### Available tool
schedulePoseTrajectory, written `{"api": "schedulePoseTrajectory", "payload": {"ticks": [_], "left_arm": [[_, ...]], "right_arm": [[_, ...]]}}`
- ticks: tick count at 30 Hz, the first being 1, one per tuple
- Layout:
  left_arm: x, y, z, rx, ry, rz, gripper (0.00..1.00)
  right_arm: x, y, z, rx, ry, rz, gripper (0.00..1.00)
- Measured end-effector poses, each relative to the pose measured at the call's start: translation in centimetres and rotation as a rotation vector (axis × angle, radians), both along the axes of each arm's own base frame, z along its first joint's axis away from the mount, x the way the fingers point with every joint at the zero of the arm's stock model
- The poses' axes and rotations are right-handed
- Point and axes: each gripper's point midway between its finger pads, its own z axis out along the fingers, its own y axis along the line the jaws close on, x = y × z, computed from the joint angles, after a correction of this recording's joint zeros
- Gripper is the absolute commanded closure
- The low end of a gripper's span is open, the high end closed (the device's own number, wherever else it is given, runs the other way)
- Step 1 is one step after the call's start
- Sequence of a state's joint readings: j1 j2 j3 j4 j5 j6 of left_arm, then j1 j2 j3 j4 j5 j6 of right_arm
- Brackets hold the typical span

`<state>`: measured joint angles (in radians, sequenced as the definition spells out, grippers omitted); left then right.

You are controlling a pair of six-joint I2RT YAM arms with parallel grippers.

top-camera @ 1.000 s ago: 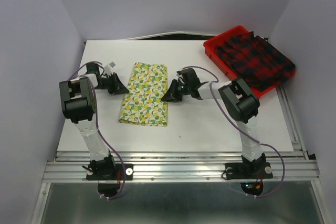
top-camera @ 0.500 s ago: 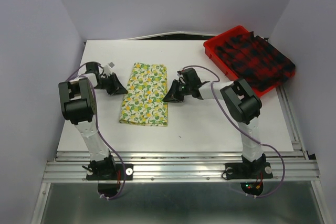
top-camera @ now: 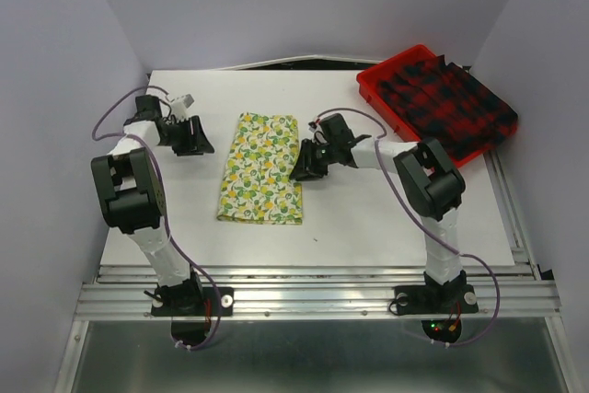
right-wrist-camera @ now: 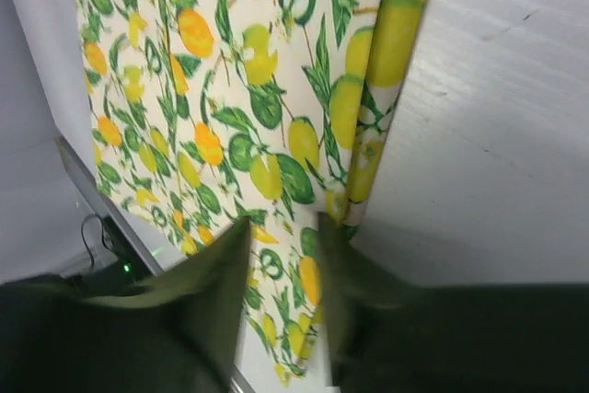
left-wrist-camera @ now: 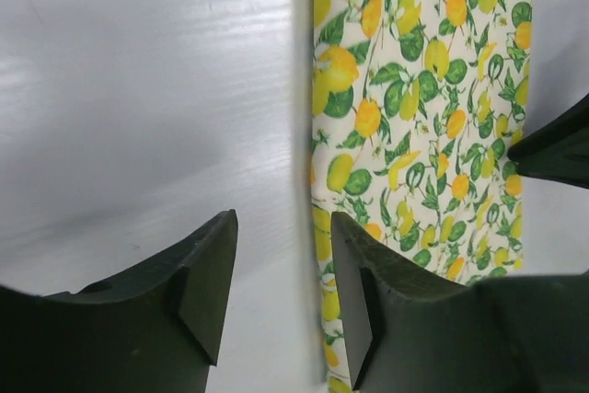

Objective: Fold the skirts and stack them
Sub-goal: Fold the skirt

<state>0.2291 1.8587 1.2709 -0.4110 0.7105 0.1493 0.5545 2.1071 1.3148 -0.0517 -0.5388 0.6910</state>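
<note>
The cream-yellow lemon-print skirt (top-camera: pixel 261 169) lies folded into a long strip on the middle of the white table (top-camera: pixel 368 218). My left gripper (top-camera: pixel 196 139) is open and empty over bare table, left of the skirt's far left edge; in the left wrist view (left-wrist-camera: pixel 281 260) the skirt (left-wrist-camera: pixel 423 89) lies just to the right. My right gripper (top-camera: pixel 299 170) is low at the skirt's right edge; in the right wrist view (right-wrist-camera: pixel 283 241) its blurred jaws stand a little apart over flat cloth (right-wrist-camera: pixel 230 89). The red-and-black plaid skirt (top-camera: pixel 451 103) lies bunched at the far right.
A red plastic tray (top-camera: pixel 373 75) stands at the far right corner under the plaid skirt, which hangs over its right side. Purple walls close in the left, back and right. An aluminium rail (top-camera: pixel 313 296) runs along the near edge.
My left gripper has drawn back up and to the left, away from the lemon skirt. The lemon skirt has shifted a little to the right, and my right gripper with it.
</note>
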Motion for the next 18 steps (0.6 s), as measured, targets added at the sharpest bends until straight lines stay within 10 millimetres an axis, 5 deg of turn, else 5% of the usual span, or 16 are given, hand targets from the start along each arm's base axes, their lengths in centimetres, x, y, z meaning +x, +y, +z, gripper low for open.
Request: {"api": "schedulePoseTrajectory", "payload": {"ticks": [1,4,8,12,15,18], "left_arm": [[0.4,0.2,0.4,0.012,-0.017,-0.009,0.37],[3.4,1.0,3.3,0.093,-0.142,-0.063,0.33],[7.5,0.9,8.1,0.181,-0.334,-0.131,0.27],[11.6,-0.2,11.4,0.222,-0.466,-0.167,0.32],[14.5,-1.0,11.4,0.219,-0.490,-0.158,0.39],[16.2,-2.0,9.2,0.183,-0.448,-0.135,0.42]], "right_arm": [[0.1,0.0,0.5,-0.006,-0.014,0.021,0.30],[1.0,0.4,2.8,0.004,-0.080,0.064,0.15],[4.2,0.5,7.6,0.032,-0.238,0.079,0.15],[8.3,-1.3,10.0,0.018,-0.327,0.019,0.20],[12.3,-2.8,10.7,-0.001,-0.384,-0.044,0.22],[15.5,-3.9,9.5,-0.033,-0.409,-0.090,0.24]]}}
